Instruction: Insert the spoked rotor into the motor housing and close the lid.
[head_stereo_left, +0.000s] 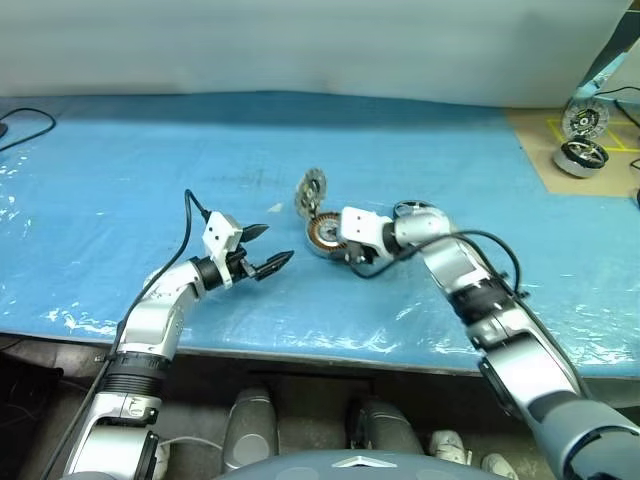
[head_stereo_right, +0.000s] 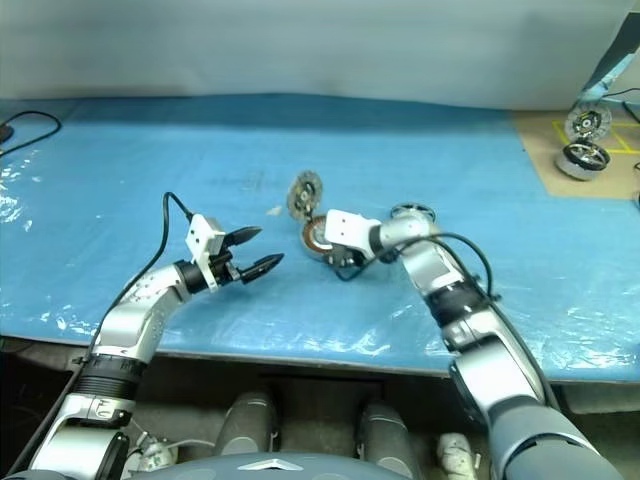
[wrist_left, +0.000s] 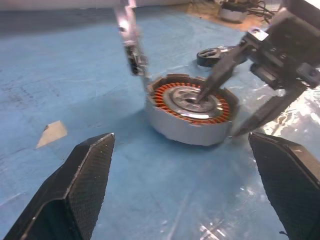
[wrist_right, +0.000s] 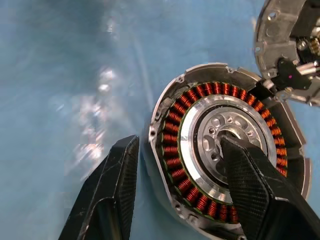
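The motor housing (head_stereo_left: 322, 233), a low puck with copper windings around a silver centre, lies mid-table on the blue sheet. Its lid (head_stereo_left: 311, 190) stands tilted up at the housing's far edge. My right gripper (wrist_right: 175, 165) straddles the housing's wall (wrist_right: 156, 150): one finger rests on the silver hub (wrist_left: 192, 97), the other hangs just clear of the outer side. The spoked rotor (head_stereo_right: 413, 212), a dark ring, lies flat just behind my right wrist. My left gripper (head_stereo_left: 277, 244) hovers open and empty a short way left of the housing, pointing at it.
A tan board (head_stereo_left: 560, 135) at the back right carries a shiny silver drum wheel (head_stereo_left: 581, 157) and another wheel part (head_stereo_left: 583, 120). A small tan scrap (wrist_left: 51, 132) lies left of the housing. A black cable (head_stereo_left: 25, 125) lies at the far left.
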